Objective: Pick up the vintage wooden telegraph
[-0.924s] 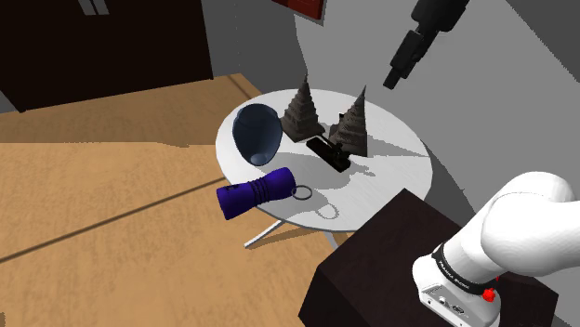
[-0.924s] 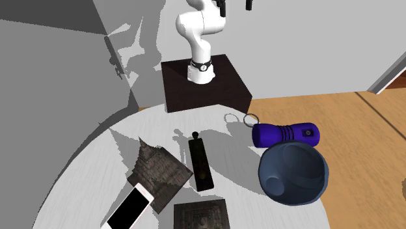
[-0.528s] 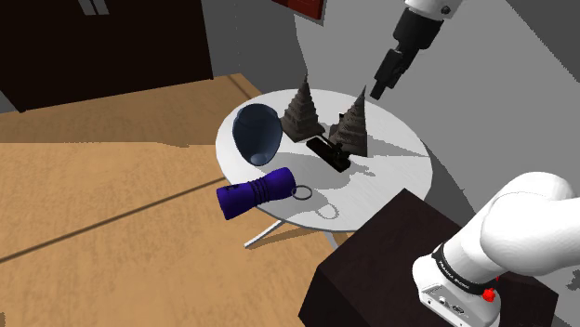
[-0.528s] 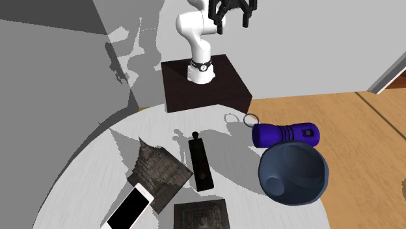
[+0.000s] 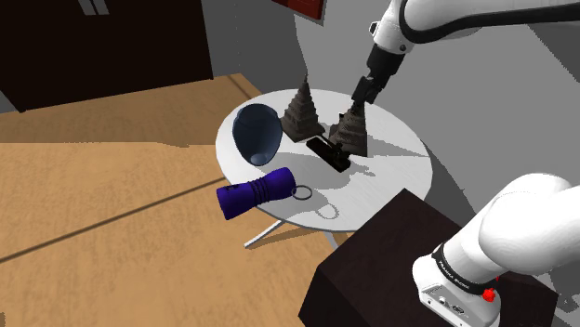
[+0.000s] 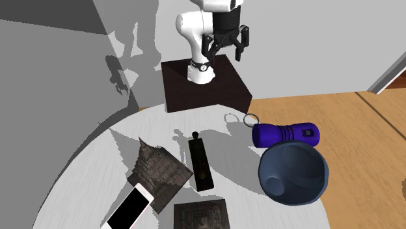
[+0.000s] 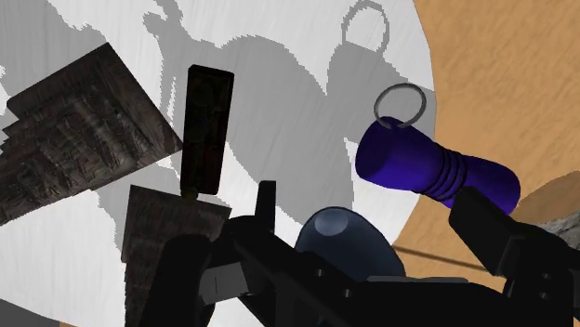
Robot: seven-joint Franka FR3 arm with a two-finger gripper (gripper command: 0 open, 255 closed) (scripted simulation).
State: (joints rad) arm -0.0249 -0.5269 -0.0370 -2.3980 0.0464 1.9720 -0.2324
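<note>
Down comes the gripper, fingers spread wide, near the pyramid at the shoulder view's right; the dark telegraph hasn't budged.

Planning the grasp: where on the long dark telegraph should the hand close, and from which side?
The telegraph lies flat, long and slim, so probably pinch across its narrow width near mid-length, coming straight down; a dark spire stands close beside one long edge.
</note>
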